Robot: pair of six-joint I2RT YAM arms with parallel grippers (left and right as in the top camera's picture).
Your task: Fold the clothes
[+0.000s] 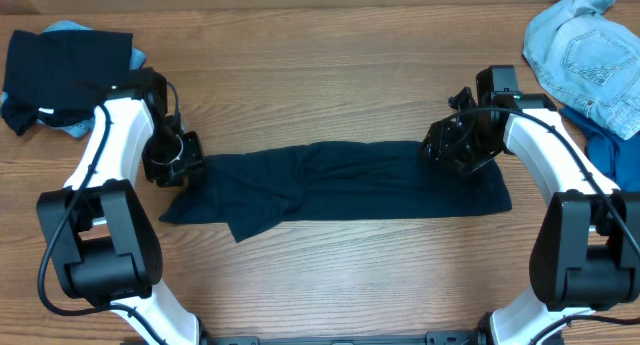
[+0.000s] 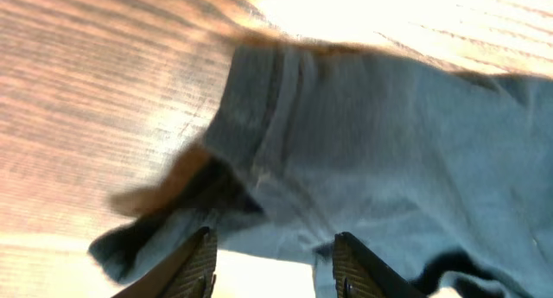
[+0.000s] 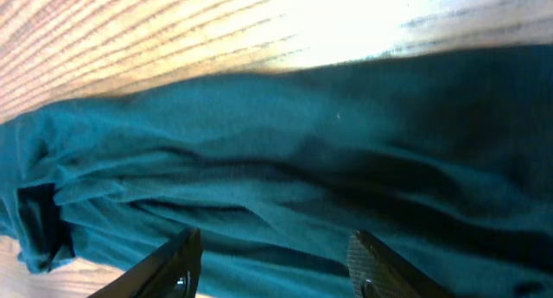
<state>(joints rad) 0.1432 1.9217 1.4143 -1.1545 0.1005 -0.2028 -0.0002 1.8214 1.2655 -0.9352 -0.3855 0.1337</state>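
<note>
Looking down on a large dark navy fabric shirt (image 1: 340, 185), lying flattened into a long band across the middle of the brown wooden surface (image 1: 330, 65). Running its long axis from 9 o'clock to 3 o'clock, squared off at the 3 o'clock end and trailing a loose corner toward 7 o'clock at the other.

Finding the left pincer (image 1: 183, 165) at the shirt's 9 o'clock end and the right pincer (image 1: 452, 145) over the upper edge near the 3 o'clock end, with the band stretching between the two.

Showing, in the left wrist view, the left pincer (image 2: 275, 268) released, fingers parted with nothing between them and a stitched hem of the shirt (image 2: 389, 142) spreading out toward 12 o'clock.

Showing, in the right wrist view, the right pincer (image 3: 275, 268) likewise released, fingers wide apart over rumpled folds of the shirt (image 3: 302, 160).

Leaving other clothes well apart from the shirt: a black folded fabric garment (image 1: 60, 65) at 10 o'clock, a pale denim garment (image 1: 585, 55) at 2 o'clock, and a mid-blue fabric piece (image 1: 618, 150) just below the denim.
</note>
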